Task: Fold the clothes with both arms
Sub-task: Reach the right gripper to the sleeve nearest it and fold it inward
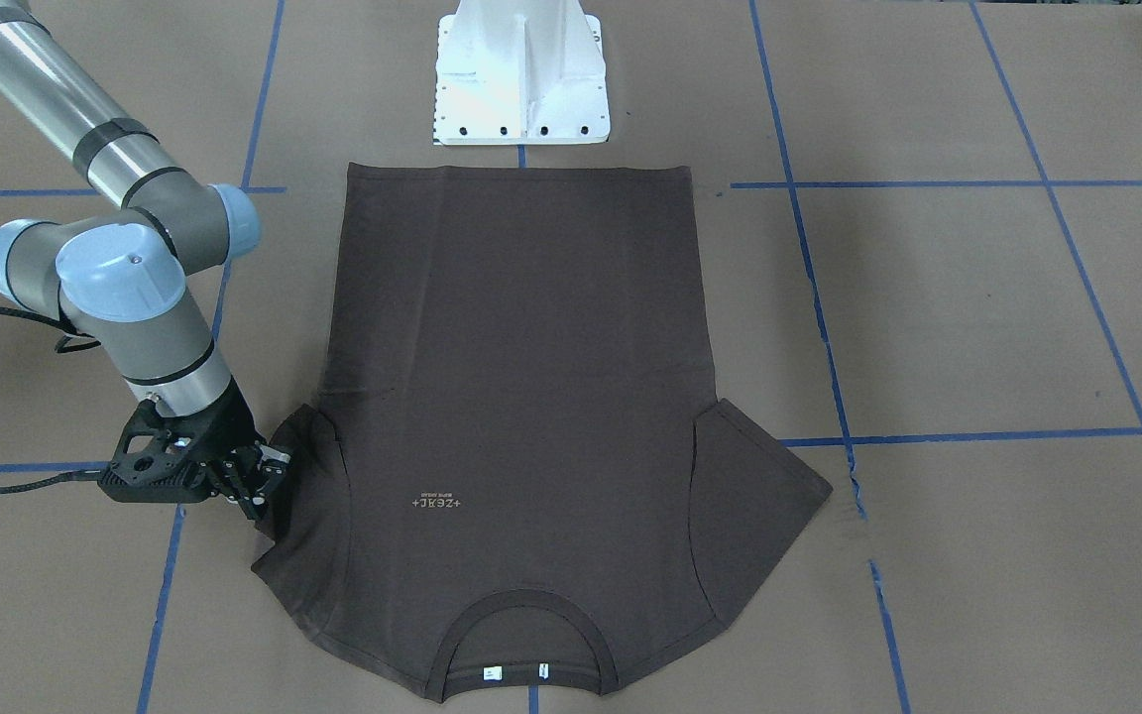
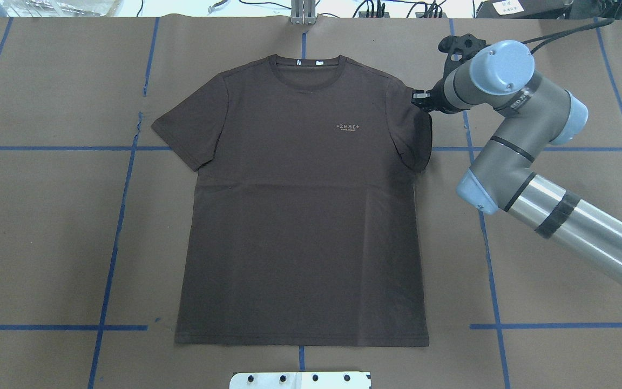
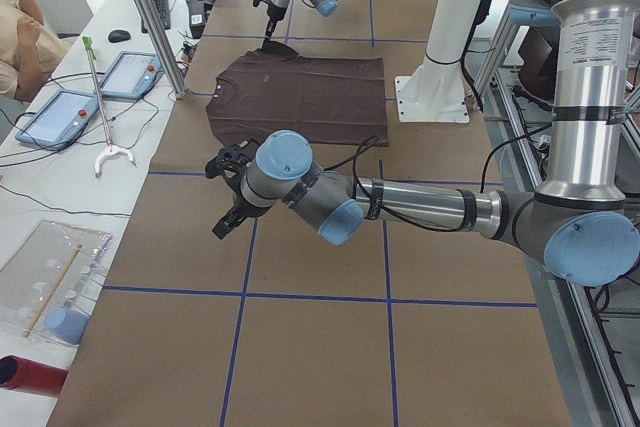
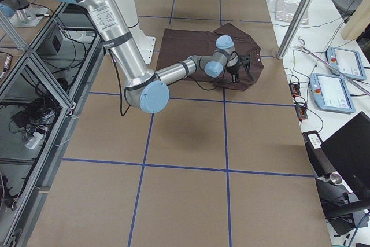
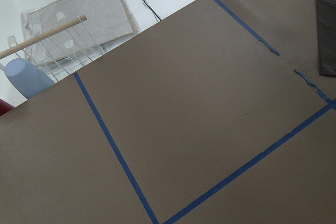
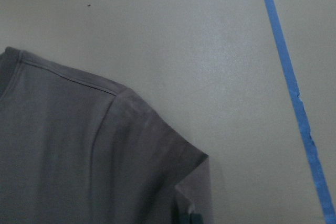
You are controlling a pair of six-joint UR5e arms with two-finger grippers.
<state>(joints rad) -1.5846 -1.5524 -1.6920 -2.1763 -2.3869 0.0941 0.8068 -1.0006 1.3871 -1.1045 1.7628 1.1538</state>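
T-shirt [image 2: 300, 216]: spread flat, lettering up, on the table [image 2: 46, 243]; hem toward the robot.
Right jaws: closed on the sleeve [image 1: 308, 486] edge (its corner lifted off the table).
Left jaws: over bare table, well apart from the shirt; fully open.

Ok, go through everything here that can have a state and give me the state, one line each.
T-shirt: spread flat on the table, front up, not yet folded.
Sleeve on the robot's right: outer edge lifted, pinched.
Sleeve on the robot's left: flat, spread out.
Right gripper: shut on the T-shirt's sleeve edge.
Left gripper: above bare table, off the shirt; open.
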